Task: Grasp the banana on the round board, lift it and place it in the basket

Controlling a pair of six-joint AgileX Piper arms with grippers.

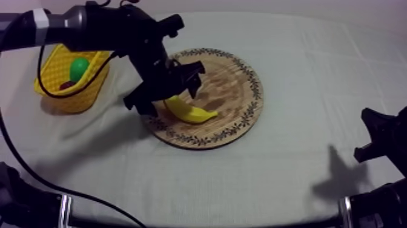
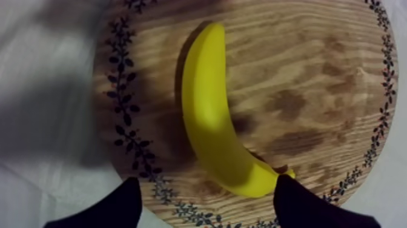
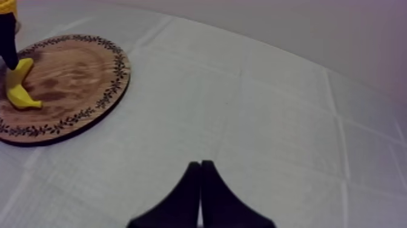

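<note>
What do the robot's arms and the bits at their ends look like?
Both arms are black and built of chunky jointed segments. The left arm wears a pale grey band around one segment; the right arm is plain black where it shows. Each ends in a tool with two black fingers: both tools have the same tapering fingers with narrow tips.

From above, the left arm (image 1: 91, 24) hides the banana's (image 1: 192, 113) upper end and part of the board (image 1: 236, 91). In the basket (image 1: 72, 103), a green fruit (image 1: 79, 68) and small red fruit (image 1: 66, 85) are half covered, kinds unclear. In the 2 wrist views the board runs out of frame.
</note>
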